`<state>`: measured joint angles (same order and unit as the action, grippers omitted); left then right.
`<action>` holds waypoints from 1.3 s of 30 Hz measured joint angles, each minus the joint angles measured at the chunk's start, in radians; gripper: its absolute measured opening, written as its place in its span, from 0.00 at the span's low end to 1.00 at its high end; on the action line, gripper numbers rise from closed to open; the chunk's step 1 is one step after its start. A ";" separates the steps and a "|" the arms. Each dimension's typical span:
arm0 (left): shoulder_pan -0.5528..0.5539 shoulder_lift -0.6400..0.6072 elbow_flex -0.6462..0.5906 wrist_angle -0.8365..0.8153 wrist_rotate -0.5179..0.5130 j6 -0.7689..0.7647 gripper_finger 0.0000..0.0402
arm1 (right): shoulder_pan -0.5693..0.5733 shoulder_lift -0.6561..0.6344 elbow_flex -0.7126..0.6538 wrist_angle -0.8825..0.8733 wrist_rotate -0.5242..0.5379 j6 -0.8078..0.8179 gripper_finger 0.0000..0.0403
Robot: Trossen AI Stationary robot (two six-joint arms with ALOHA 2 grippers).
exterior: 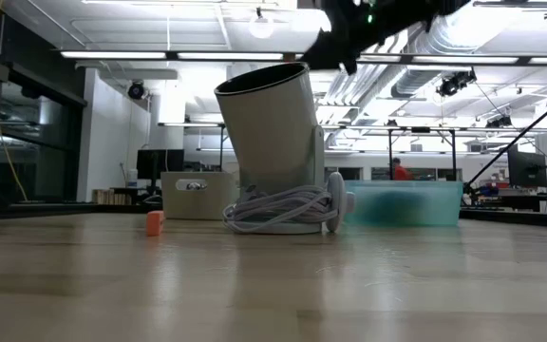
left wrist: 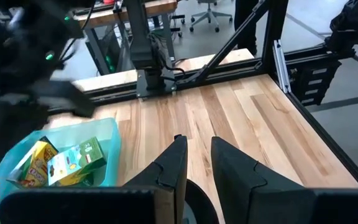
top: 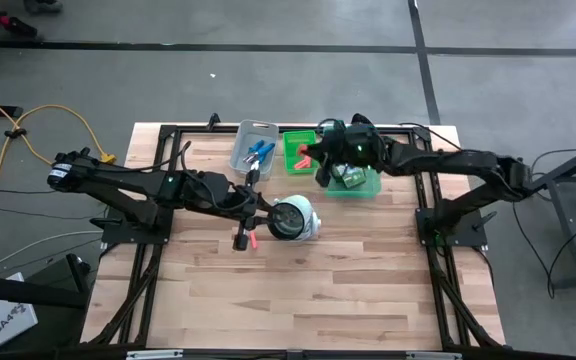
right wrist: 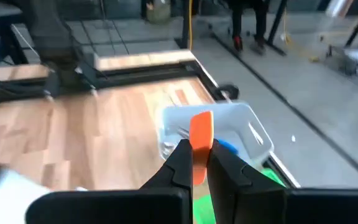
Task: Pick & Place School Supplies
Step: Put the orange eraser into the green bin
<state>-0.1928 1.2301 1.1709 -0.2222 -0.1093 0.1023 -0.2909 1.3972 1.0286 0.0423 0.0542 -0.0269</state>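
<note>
one stub, one risky drop

right gripper (right wrist: 199, 163) is clamped on a red-pink stub (right wrist: 201, 142), with the green bin (top: 299, 156) just below and the grey bin (top: 253, 146) ahead. released off-centre, the stub may land in the wrong bin. left gripper (left wrist: 197, 163) waits narrowly parted, empty, near the round white object (top: 295, 217).

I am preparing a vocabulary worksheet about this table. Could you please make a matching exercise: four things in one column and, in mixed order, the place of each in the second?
Things:
1. scissors
2. crayon boxes
3. round white object
4. orange-red stub

Places:
A. in the teal bin
B. on the bare table
C. held in the right gripper
D. in the grey bin

Pairs: 1-D, 2-A, 3-B, 4-C
</note>
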 joint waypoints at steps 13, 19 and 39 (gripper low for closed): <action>0.001 0.000 0.000 -0.003 0.000 0.003 0.17 | -0.208 0.242 0.000 0.053 -0.132 0.021 0.04; 0.001 0.000 0.000 -0.003 0.000 0.003 0.17 | -0.248 0.326 0.000 0.051 -0.140 0.034 0.04; 0.001 0.001 0.000 -0.002 -0.056 -0.001 0.17 | -0.262 0.347 0.000 -0.021 -0.141 0.087 0.15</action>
<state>-0.1917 1.2308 1.1713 -0.2247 -0.1650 0.1009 -0.5526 1.7447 1.0283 0.0210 -0.0864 0.0602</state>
